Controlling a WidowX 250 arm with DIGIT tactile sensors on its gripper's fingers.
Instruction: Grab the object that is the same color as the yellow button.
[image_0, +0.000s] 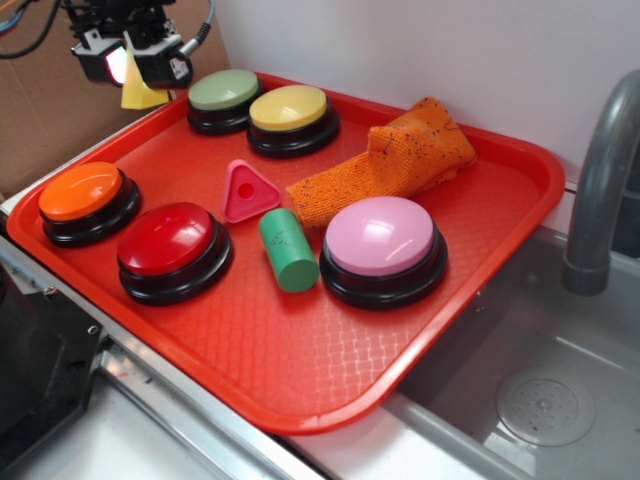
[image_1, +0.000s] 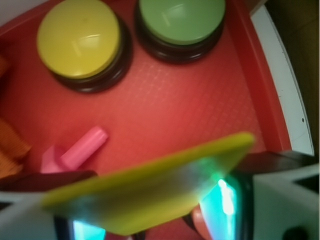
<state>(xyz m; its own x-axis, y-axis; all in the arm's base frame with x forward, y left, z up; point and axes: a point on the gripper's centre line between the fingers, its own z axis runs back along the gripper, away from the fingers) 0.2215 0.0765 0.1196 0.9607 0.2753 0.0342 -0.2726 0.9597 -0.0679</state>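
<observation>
Filling the wrist view's foreground, the yellow wedge block (image_1: 150, 187) is a smooth, matte solid with a flat slanted face, clamped between the two sides of the end effector (image_1: 155, 215), whose pale housings glow teal beside it. No brand, label or writing can be read anywhere in either view. From the exterior view the end effector (image_0: 135, 60) hangs above the far left corner of the red tray (image_0: 300, 360), closed on the wedge, which tapers upward and is clear of the tray floor. That tray is moulded plastic with a fine diamond-grid texture and a raised, rounded rim, resting on a metal counter (image_0: 160, 400) beside a steel sink (image_0: 545, 390) and grey faucet (image_0: 600, 180). To the right of the wedge lie the yellow button (image_1: 80, 42), a glossy pale dome on a black base, and the pale green button (image_1: 181, 20). Orange (image_0: 82, 192), red (image_0: 168, 240) and pink (image_0: 380, 236) dome buttons share the same build. A pink rounded triangle piece (image_0: 248, 190), a green cylinder (image_0: 288, 250) lying on its side and a crumpled orange knitted cloth (image_0: 390, 160) occupy the middle.
</observation>
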